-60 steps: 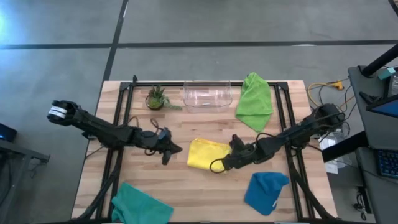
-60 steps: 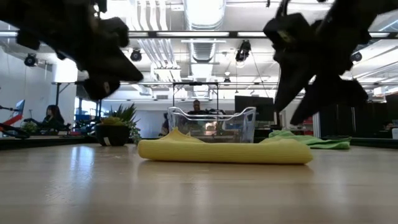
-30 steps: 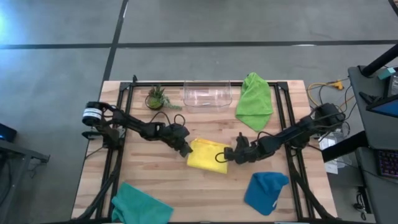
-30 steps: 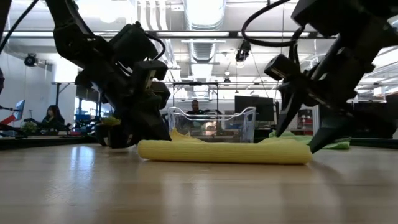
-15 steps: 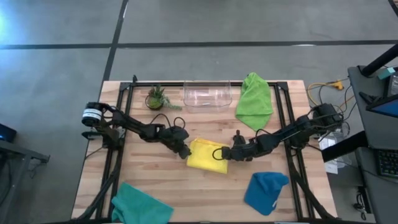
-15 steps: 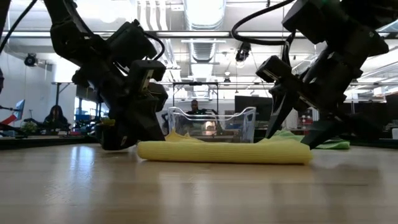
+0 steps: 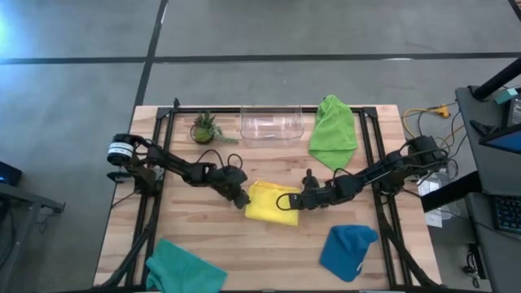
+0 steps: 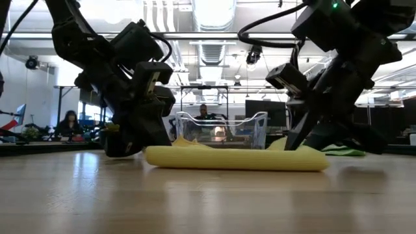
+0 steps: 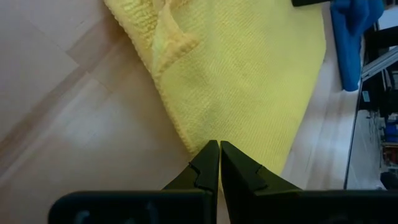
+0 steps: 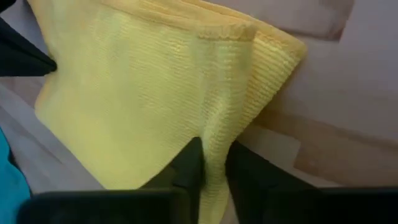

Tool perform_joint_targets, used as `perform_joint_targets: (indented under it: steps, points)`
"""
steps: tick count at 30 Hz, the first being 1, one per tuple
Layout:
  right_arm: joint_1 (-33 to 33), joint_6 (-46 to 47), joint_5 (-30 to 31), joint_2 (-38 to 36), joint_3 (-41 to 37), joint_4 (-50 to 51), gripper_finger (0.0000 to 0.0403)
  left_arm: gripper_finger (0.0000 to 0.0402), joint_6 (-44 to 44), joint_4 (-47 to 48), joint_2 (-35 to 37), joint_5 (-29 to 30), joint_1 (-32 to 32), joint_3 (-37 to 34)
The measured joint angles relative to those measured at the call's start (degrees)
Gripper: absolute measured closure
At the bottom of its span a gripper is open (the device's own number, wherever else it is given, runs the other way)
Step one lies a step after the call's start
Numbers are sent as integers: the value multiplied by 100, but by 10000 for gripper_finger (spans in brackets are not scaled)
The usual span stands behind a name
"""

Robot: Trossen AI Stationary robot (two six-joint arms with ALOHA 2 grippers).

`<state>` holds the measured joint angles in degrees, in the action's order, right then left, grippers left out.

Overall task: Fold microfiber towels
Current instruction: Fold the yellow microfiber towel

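While the clear plastic bin [image 7: 271, 124] stands at the far edge of the table [image 7: 203, 236], nothing can be seen inside it, and no label or writing can be read on any thing here. Left of the bin stands a small potted plant [image 7: 204, 128], and just right of it lies the lime green towel [image 7: 334, 133].

The yellow towel [image 7: 272, 203] lies folded flat in the middle of the table, between both arms. The left gripper [image 7: 242, 198] rests at the left edge of this towel; its fingers [image 9: 208, 163] are pressed together with their tips on the cloth's border, and I cannot tell if any cloth is caught between them. The right gripper [image 7: 294, 201] is at the towel's right edge, and its fingers [image 10: 189, 163] pinch a fold of the yellow cloth between them.

The blue towel [image 7: 348, 251] lies near the front right corner, the teal towel [image 7: 184, 268] at the front left; both are well apart from the grippers.
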<state>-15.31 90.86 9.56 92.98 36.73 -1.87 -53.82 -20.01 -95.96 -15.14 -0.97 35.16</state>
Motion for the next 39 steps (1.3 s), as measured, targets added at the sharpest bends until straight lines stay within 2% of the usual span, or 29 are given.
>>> perform_joint_targets:
  steps: [4,14,21,27,34,39]
  points:
    - [6,-403,14,-117,0,12,388,402,-135,-10,2,15,-45,0]
    - [293,-1731,-398,-169,-9,326,393,402,-249,-417,210,79,-292,130]
    - [845,-2429,-702,-172,101,295,394,402,332,-359,392,196,-289,690]
    - [986,-2658,-847,-176,269,291,394,402,1060,-232,-80,344,-190,1268]
    - [966,-2659,-880,-178,337,293,394,402,1268,724,-1063,356,33,2054]
    - [957,-2652,-1013,-180,350,237,394,402,1349,1454,-1417,382,59,2476]
